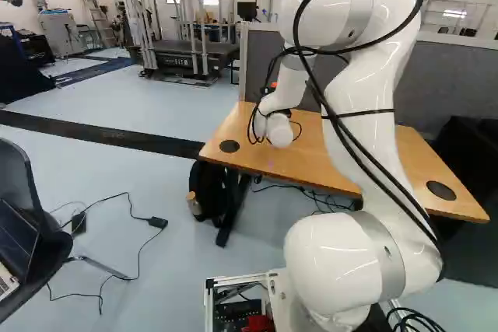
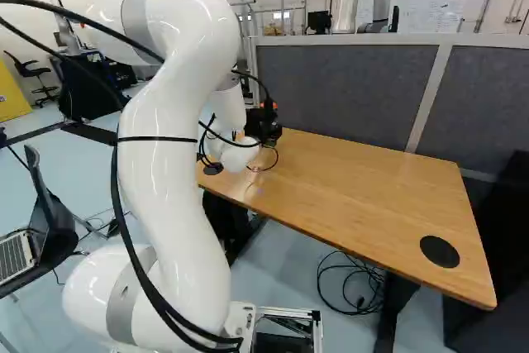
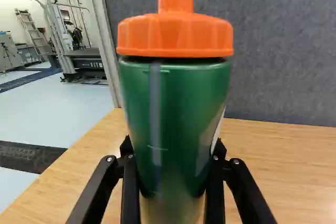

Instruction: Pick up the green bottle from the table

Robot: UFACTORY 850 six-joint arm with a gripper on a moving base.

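Note:
My gripper (image 2: 266,126) shows in the right base view as a small black shape over the far left part of the table (image 2: 355,196), partly behind the arm. A bit of orange stands at its top. In the wrist view the green bottle (image 3: 176,103) with its orange cap (image 3: 176,35) is upright between both fingers of the gripper (image 3: 173,182), which press on it from two sides. The bottle's base is hidden, so I cannot tell whether it touches the tabletop.
Grey partition panels (image 2: 343,80) rise behind the table. Two black round inserts sit in the tabletop, one (image 2: 440,251) near its right end. A black bag (image 1: 212,192) and cables (image 2: 355,283) lie under the table. A chair (image 1: 27,215) with a laptop stands at the left.

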